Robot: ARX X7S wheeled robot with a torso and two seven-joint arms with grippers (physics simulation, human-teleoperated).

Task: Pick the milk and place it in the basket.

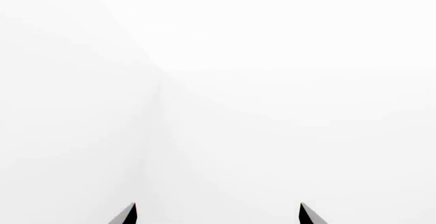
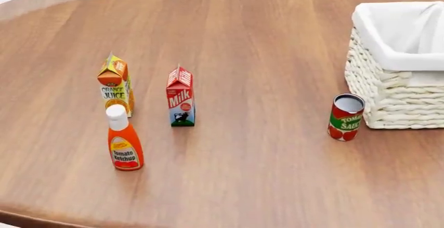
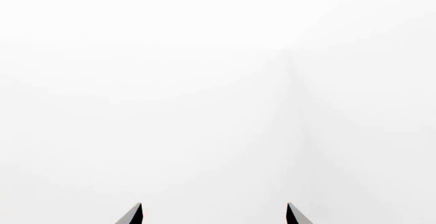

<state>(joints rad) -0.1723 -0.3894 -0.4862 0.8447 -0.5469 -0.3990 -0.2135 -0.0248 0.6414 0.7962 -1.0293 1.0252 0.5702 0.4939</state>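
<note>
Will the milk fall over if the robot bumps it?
Probably, yes. The milk is tall with a small base, so a push near its red top would likely tip it. It stands alone, nothing touching it to prop it up. Its flat sides should be easy for fingers to squeeze, but cardboard may dent.

Dark, pointed claw fingertips (image 1: 126,215), one red-flecked.

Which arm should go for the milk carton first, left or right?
Left, tentatively. The milk stands left of centre in the head view, far from the basket. Neither arm shows there; the left gripper and right gripper are open, facing blank white.
</note>
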